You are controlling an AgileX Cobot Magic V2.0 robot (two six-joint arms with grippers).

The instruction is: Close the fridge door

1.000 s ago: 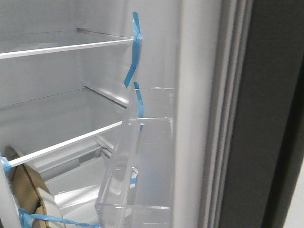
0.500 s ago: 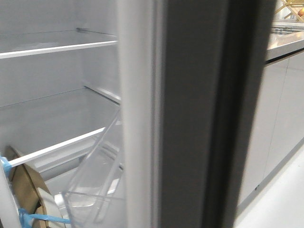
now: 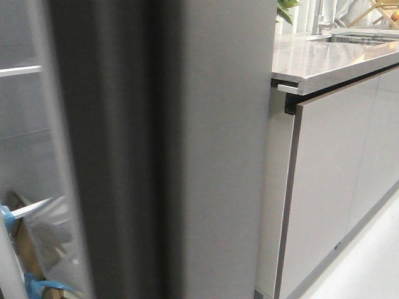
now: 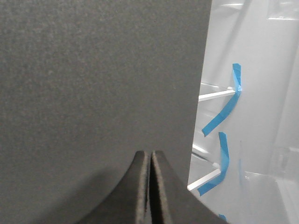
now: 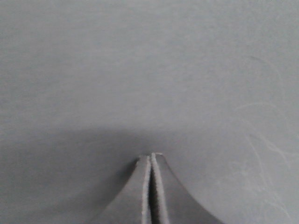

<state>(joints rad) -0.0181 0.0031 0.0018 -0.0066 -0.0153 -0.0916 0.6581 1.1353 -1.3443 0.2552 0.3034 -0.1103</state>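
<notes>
Fridge door (image 3: pixel 162 149): tall matte dark-grey slab, filling the left and centre of the front view; motion-blurred. Not shut: a narrow strip of interior shows past its left edge. In the left wrist view another grey panel, left of the opening, covers most of the frame, and in the right wrist view the door's flat grey face (image 5: pixel 149 70) fills the whole frame.
Fridge interior (image 3: pixel 22 124): white walls and a shelf edge visible at far left of the front view, behind the door's edge.
Cabinet fronts (image 3: pixel 330 187): paler glossy light-grey panels, right of the door, under the countertop.
Countertop (image 3: pixel 330 56): grey slab at upper right, running to the far right.
Cardboard item (image 3: pixel 25 249): brown, low in the interior at bottom left, partly hidden.
Blue tape strips (image 4: pixel 224 116): hanging at the white shelf ends inside the fridge, seen past the grey panel's edge in the left wrist view.
Left gripper (image 4: pixel 150 186): black fingers pressed together, nothing between them; tips at the grey panel left of the opening, contact not determinable.
Right gripper (image 5: pixel 150 186): fingers pressed together, nothing held; tips at the grey door face, contact not determinable.
</notes>
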